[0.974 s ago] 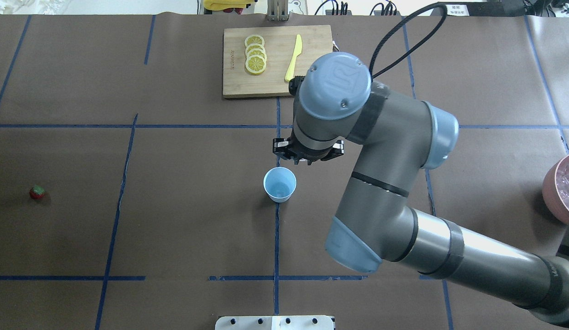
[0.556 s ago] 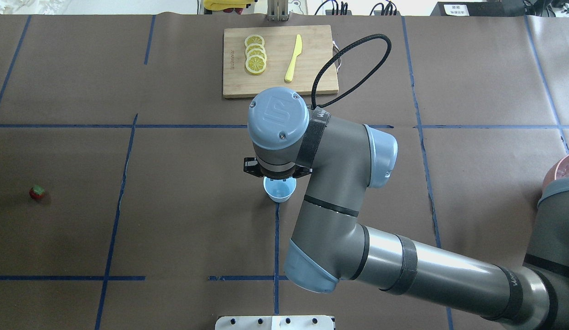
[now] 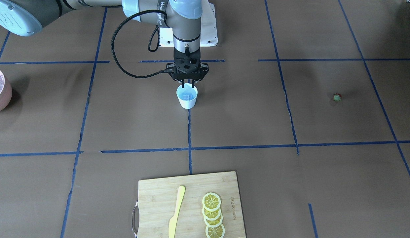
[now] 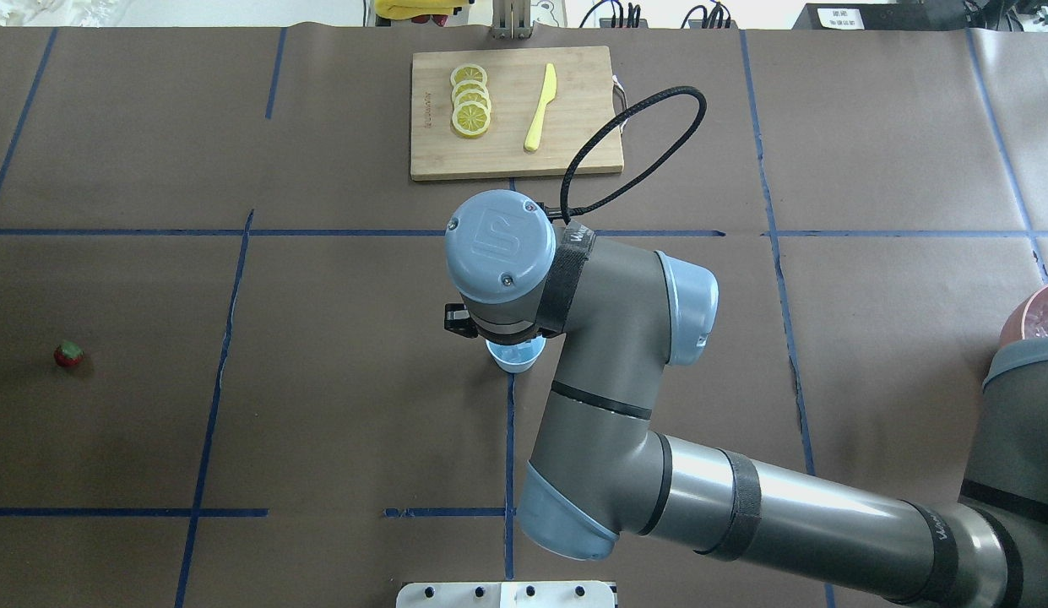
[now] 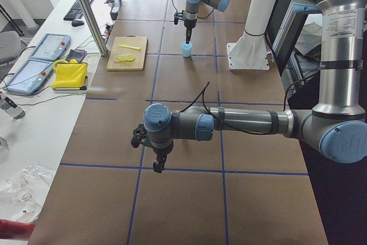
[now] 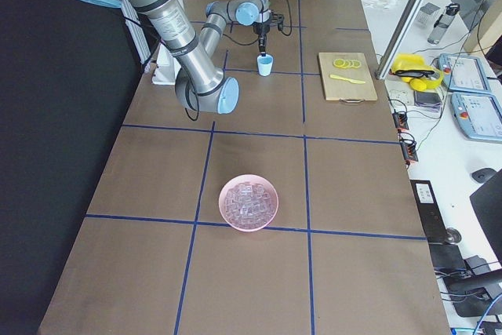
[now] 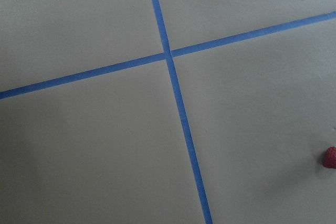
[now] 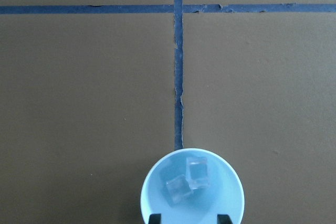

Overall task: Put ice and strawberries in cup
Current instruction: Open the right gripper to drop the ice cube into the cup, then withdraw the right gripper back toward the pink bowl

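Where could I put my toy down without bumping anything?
Bare brown paper lies between the cup and the cutting board, and between the cup and the strawberry. It is crowded right at the cup, where the right gripper hangs over it.

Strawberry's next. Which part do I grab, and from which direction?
Pinch the strawberry across its red body, not the green leafy cap, coming straight down from above. It is small and rounded and lies alone on the bare table, so the fingers have room on both sides. A sideways approach would likely just push it along.
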